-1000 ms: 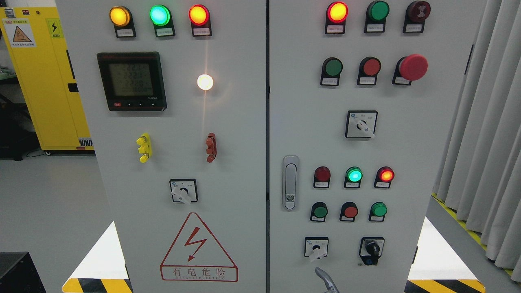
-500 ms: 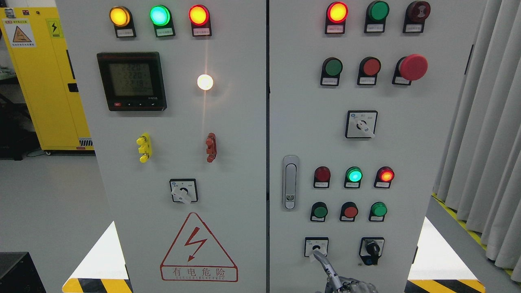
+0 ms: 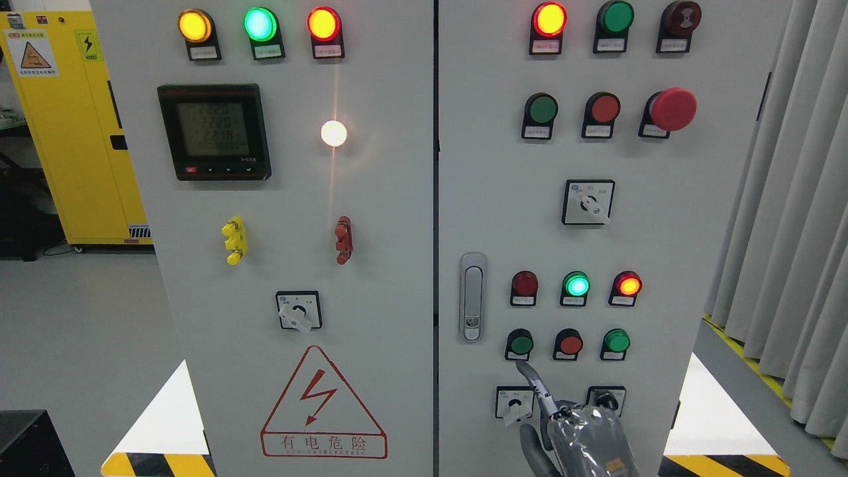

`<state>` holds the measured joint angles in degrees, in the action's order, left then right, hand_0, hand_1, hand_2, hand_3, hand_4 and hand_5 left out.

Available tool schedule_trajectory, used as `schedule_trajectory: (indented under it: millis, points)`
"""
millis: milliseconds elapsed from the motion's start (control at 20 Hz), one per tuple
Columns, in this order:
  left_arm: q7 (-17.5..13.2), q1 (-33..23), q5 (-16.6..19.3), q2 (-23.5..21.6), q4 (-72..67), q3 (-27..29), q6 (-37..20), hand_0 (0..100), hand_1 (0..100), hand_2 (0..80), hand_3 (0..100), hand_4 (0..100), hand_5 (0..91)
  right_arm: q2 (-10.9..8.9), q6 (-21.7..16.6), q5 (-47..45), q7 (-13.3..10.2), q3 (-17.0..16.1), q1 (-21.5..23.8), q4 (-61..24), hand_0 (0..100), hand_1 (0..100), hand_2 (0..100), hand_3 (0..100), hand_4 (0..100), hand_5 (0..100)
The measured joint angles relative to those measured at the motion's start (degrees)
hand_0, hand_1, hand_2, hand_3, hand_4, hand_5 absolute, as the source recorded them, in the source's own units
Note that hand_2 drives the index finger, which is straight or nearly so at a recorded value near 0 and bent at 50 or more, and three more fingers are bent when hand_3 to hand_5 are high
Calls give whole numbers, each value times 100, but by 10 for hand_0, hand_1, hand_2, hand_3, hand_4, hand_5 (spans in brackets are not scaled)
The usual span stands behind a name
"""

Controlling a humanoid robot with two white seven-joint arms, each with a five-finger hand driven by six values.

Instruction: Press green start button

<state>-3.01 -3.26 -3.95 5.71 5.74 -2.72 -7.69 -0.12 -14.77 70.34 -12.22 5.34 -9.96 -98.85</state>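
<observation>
Head view: right hand (image 3: 583,434) up from the bottom edge, right of the middle, in front of the right door of the grey cabinet (image 3: 662,232). Index finger (image 3: 530,377) stretched out, up and to the left; other fingers seemingly folded in, holding nothing. Shiny wrapping over the back of the hand. Left hand nowhere to be seen.

Far higher than a second ago: then only a fingertip at the bottom edge, half a second ago level with the small selector switch (image 3: 515,402), now past it. Tip just below the green start button (image 3: 521,344), leftmost in the lower row of three, beside the red button (image 3: 570,344). Very near, perhaps brushing the black collar; no telling contact from this angle. Not yet on the green cap.

Probably the last stretch of the approach. Calls for a short further rise, then a push straight into the panel. Worth minding the red button close on the right and the switch knob under the finger. Green lamp (image 3: 576,285) above lit as before.
</observation>
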Motion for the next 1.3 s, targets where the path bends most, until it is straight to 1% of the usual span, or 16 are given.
schedule_trajectory:
  millis: [250,650,1300]
  points:
    - [0,-2,0,0,1,0,0,120,556,0,0,0,0,5,108,34,63,-44,-134,149,674,957,0,937,966,1000]
    - [0,-2,0,0,1,0,0,120,556,0,0,0,0,8,156,31,114,-77,-250,282,680,953,0,937,966,1000]
    - [0,-2,0,0,1,0,0,120,556,0,0,0,0,11,237,3,242,-67,-303,331,680,949,0,937,967,1000]
